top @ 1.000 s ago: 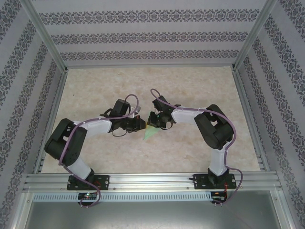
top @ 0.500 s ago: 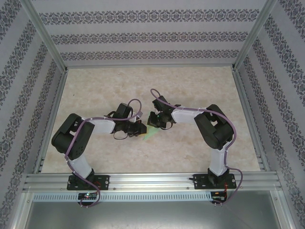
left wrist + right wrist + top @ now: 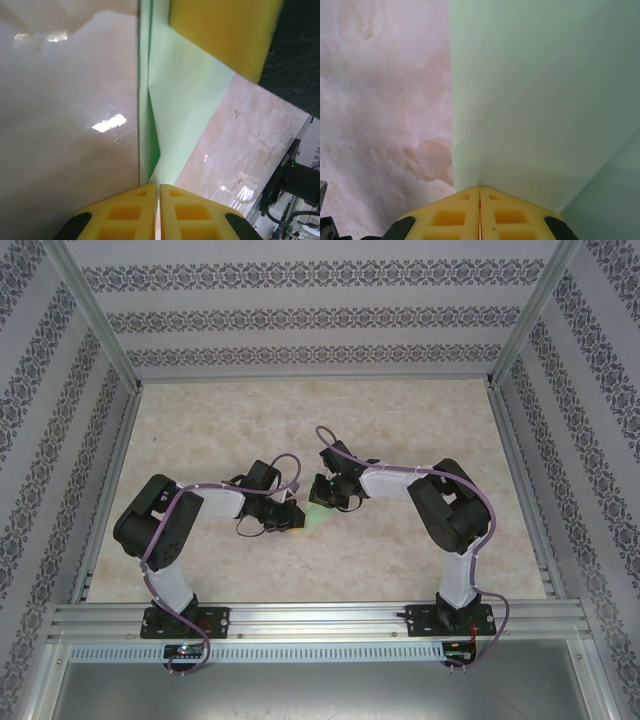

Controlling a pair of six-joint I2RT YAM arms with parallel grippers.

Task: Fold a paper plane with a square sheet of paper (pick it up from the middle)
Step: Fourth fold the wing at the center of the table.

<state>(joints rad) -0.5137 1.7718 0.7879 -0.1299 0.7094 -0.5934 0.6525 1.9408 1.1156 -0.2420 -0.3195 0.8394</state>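
- My left end effector [image 3: 159, 194] is pressed together, pressing along the crease of the paper plane [image 3: 180, 115] at its narrow end. The folded edge runs straight away from my fingers.
- My right end effector [image 3: 480, 194] is clamped on the same pale green paper from the opposite end.
- Both meet mid-desk [image 3: 400, 420], with bare surface toward every edge.

Pale green paper plane [image 3: 180, 110], yellow fingers [image 3: 450, 217], beige marbled table [image 3: 400, 430], blk floral-stripe walls [image 3: 320, 320], blk/white arms [image 3: 215, 502].
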